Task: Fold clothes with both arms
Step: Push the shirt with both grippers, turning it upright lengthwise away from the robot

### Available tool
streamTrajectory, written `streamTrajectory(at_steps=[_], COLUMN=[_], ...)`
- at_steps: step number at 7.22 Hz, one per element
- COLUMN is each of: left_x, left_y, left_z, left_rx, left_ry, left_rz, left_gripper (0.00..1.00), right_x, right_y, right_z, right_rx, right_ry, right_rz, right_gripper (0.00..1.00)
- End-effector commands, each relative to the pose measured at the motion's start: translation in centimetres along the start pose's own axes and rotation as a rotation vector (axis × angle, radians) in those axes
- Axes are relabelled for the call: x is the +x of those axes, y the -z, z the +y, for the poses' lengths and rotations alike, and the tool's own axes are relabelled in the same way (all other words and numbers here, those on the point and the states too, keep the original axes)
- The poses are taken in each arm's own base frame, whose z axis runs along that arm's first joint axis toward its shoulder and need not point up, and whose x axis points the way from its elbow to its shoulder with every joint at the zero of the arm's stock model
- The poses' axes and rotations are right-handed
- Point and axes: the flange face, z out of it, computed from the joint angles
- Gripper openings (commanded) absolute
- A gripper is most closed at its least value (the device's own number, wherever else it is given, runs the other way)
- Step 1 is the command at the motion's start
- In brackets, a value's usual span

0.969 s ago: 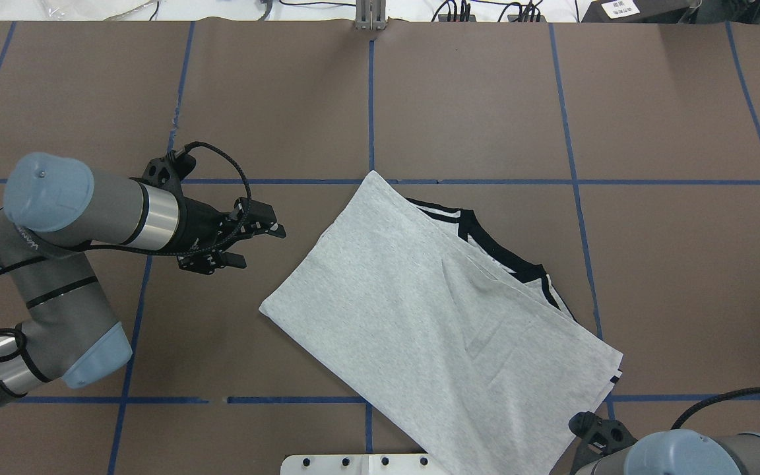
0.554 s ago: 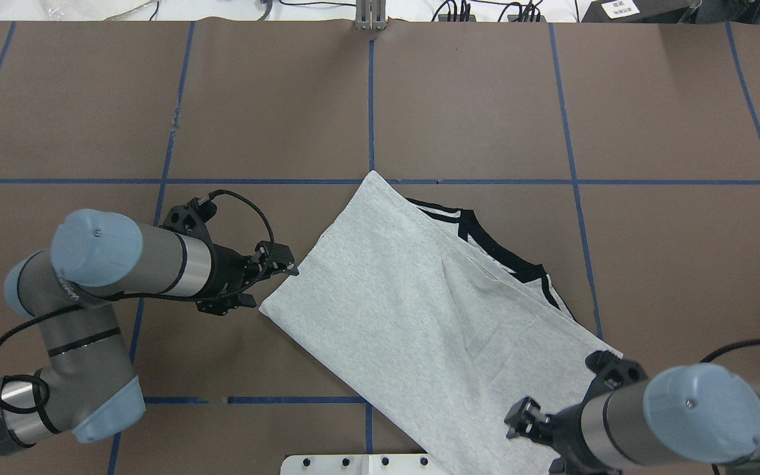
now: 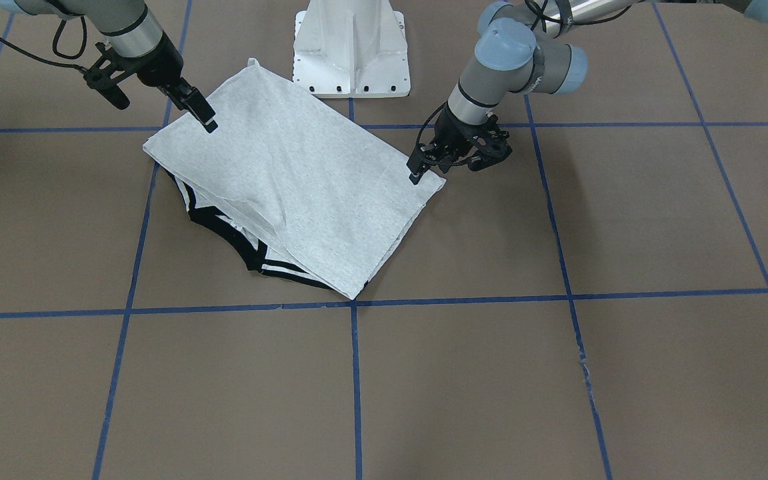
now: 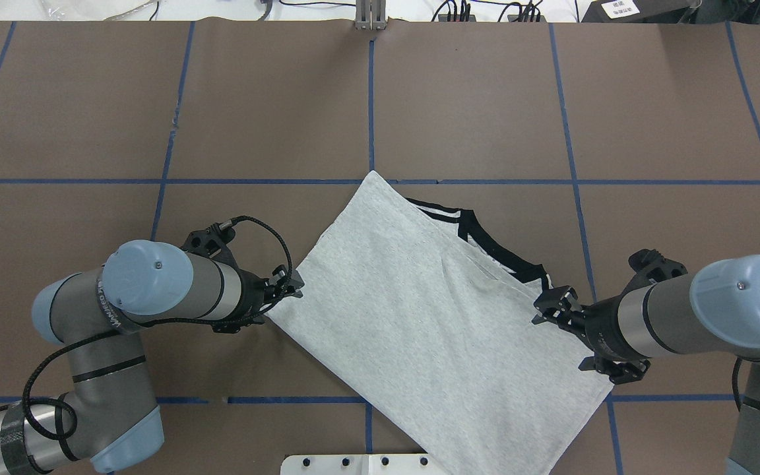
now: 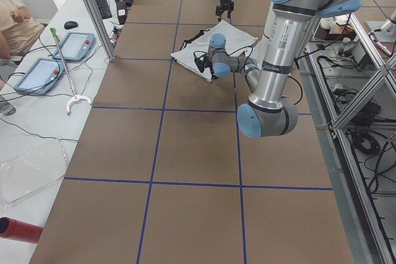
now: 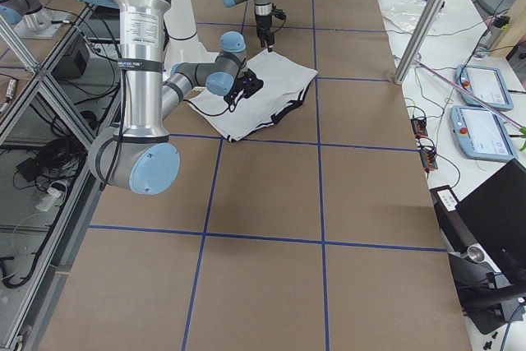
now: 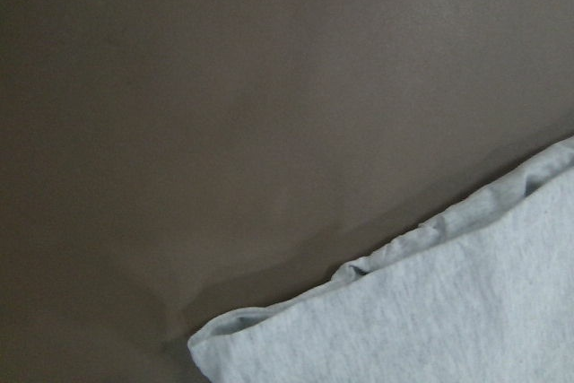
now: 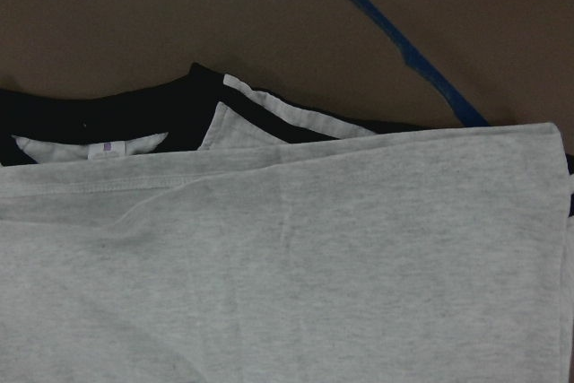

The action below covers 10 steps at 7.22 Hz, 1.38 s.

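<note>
Overhead: the grey T-shirt (image 4: pixel 419 330), already folded into a long band, lies slantwise from 11 to 5 o'clock on the brown table (image 4: pixel 485 99) and has not shifted in the last second. The left gripper (image 4: pixel 281 300) has swung in from 10 o'clock to the band's 9 o'clock corner. The right gripper (image 4: pixel 568 333), barely in view a second ago, is now at the 3 o'clock edge, just below the black neckband (image 4: pixel 502 251). Both sets of jaws look parted and hold nothing.

Front-facing: a finger of each gripper points down at its own corner, the cloth is flat, and the white pedestal base (image 3: pixel 351 53) stands at 12 o'clock.

Side views: the grippers are too small to judge.

Left wrist: the corner lies slack at 7 o'clock. Right wrist: the neckband is at 10 o'clock, and no fingers show.

Only the left gripper's approach looks finished; pinching both corners for the next fold comes next
</note>
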Motion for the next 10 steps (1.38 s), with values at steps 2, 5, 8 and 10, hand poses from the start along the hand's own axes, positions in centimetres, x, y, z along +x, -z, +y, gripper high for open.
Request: streamTrajectory(at_steps=[2, 5, 8, 10], left_x=[-0.5, -0.6, -0.3, 1.3], left_y=[-0.4, -0.5, 0.1, 1.4], left_z=[-0.2, -0.3, -0.9, -5.5], left_rx=[0.028, 0.033, 0.043, 0.11], left_ry=[0.011, 0.035, 0.027, -0.001], left_rz=[-0.046, -0.049, -0.043, -0.028], left_gripper=[0.75, 0.09, 0.0, 0.0], right_x=[-0.1, -0.5, -1.6, -1.8], right_y=[-0.5, -0.5, -0.1, 0.2], right_z=[-0.9, -0.6, 0.0, 0.0], right_rx=[0.013, 0.005, -0.005, -0.004], right_ry=[0.003, 0.006, 0.006, 0.005], right_rz=[0.005, -0.001, -0.031, -0.039], right_gripper=[1.0, 1.0, 1.0, 1.0])
